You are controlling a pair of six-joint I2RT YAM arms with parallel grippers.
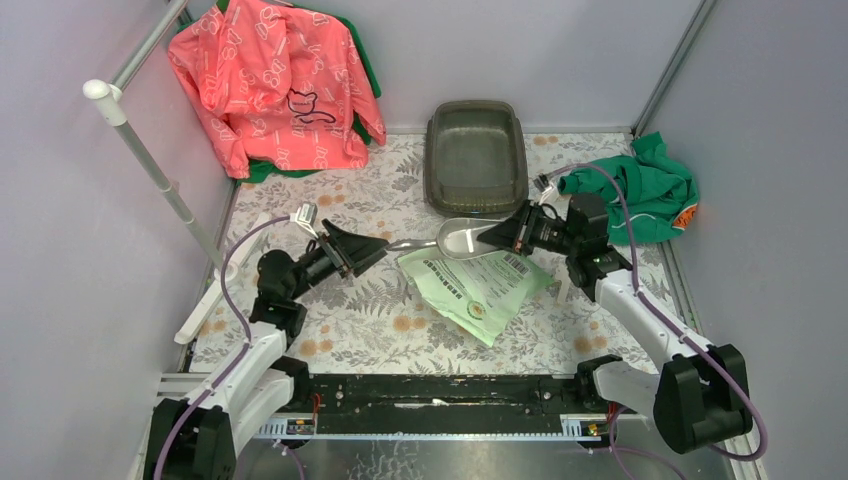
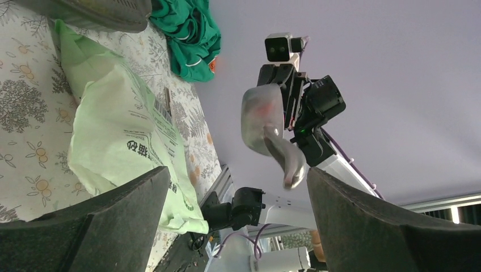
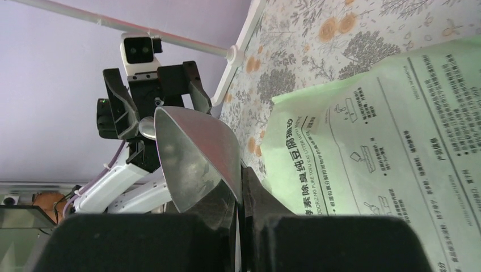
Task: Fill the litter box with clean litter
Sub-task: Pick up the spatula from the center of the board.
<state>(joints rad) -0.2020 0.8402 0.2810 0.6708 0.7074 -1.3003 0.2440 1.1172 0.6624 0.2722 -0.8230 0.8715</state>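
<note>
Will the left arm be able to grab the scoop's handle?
Probably yes: the left gripper is open and faces the handle, nothing between them, while the right gripper holds the scoop.

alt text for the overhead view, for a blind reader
The right gripper holds a silver scoop over a pale green bag on a floral table, the scoop's handle pointing at the open left gripper. An empty-looking dark litter box sits behind them, with a pink jacket at the back left and green cloth at the right.
</note>
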